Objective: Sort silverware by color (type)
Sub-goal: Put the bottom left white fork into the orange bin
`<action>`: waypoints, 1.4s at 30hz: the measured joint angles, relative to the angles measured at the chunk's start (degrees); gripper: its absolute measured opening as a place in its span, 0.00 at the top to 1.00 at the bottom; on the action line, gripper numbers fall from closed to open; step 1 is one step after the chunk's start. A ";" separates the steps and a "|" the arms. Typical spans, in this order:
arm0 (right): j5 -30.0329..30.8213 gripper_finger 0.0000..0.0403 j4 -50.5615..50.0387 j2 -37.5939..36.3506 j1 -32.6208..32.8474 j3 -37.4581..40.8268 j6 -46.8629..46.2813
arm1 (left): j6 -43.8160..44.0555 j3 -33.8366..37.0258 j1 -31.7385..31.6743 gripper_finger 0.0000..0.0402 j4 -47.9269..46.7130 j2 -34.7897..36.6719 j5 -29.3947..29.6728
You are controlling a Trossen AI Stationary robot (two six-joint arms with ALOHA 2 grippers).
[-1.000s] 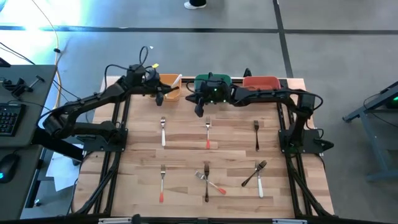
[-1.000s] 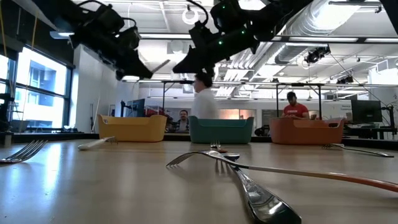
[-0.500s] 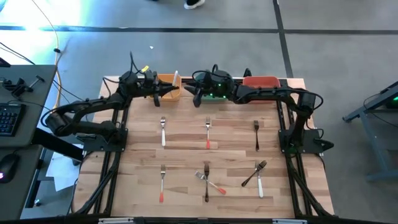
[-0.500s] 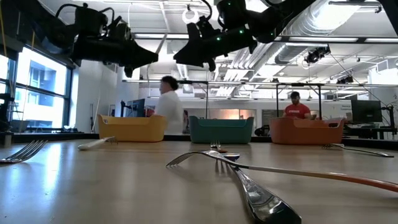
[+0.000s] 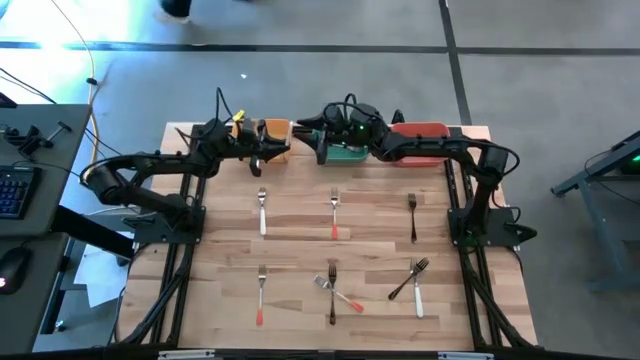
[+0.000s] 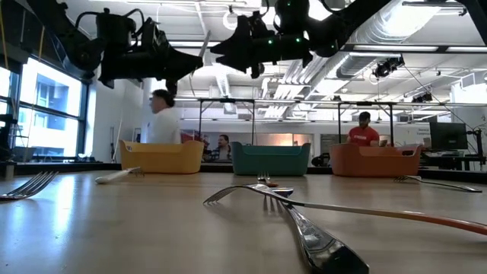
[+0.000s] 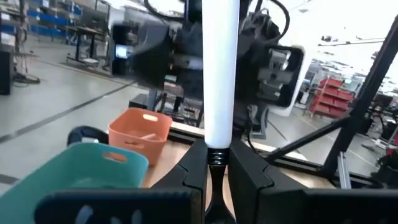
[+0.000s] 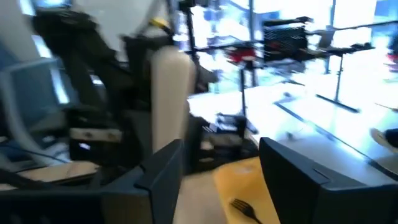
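**White-handled utensil held between two grippers above the bins**

The silverware on the table has silver metal heads and thin handles in black, white or red-orange. One white-handled piece (image 7: pixel 221 68) is up in the air at the far edge of the table: the left gripper (image 7: pixel 217 171) is clenched on its dark neck, the white handle standing straight out past the fingers (image 7: pixel 249 174). The head of this piece is hidden between the fingers, so fork or spoon cannot be told. In the high view the left gripper (image 5: pixel 262 150) sits over the yellow bin (image 5: pixel 275 130).

The right gripper (image 5: pixel 308 128) hangs beside it, over the green bin (image 5: pixel 350 152); its fingers (image 8: pixel 163 174) are spread apart with nothing between them. From its wrist, a fork (image 8: pixel 245 208) shows lying inside the yellow bin (image 8: pixel 273 186).

The rest lies on the wooden table (image 5: pixel 300 230): a white-handled fork (image 5: pixel 262 210), a red-orange-handled fork (image 5: pixel 334 214) and a black-handled fork (image 5: pixel 412 216) in a row, and nearer the front a red-tipped fork (image 5: pixel 260 292), a crossed pair (image 5: pixel 333 290) and another crossed pair (image 5: pixel 413 280). The red bin (image 5: pixel 420 132) is partly covered by the right arm. In the low view two forks lie crossed close by, and people show in the room behind, too far off to make out.
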State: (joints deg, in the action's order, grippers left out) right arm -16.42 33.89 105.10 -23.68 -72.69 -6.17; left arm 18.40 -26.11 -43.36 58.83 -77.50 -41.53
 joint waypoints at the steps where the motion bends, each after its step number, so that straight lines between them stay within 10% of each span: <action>1: -1.95 0.51 0.75 0.00 0.03 0.00 -0.01 | -0.12 0.00 0.37 0.94 0.12 -0.44 0.17; 16: -7.17 0.54 2.05 0.07 1.43 0.00 -0.24 | -1.02 -3.61 6.75 0.94 0.98 -3.69 3.72; 26: -6.54 0.93 -0.66 0.07 1.66 0.00 2.50 | -2.94 -3.61 8.29 0.91 -0.20 -3.70 7.88; 42: -2.75 0.94 -16.49 -9.54 -2.86 0.02 11.09 | -9.52 -3.63 4.85 0.78 -7.29 -3.31 7.14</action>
State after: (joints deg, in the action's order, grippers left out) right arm -19.17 17.40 95.56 -26.54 -72.66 4.92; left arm 8.89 -29.74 -38.51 51.53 -80.81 -34.39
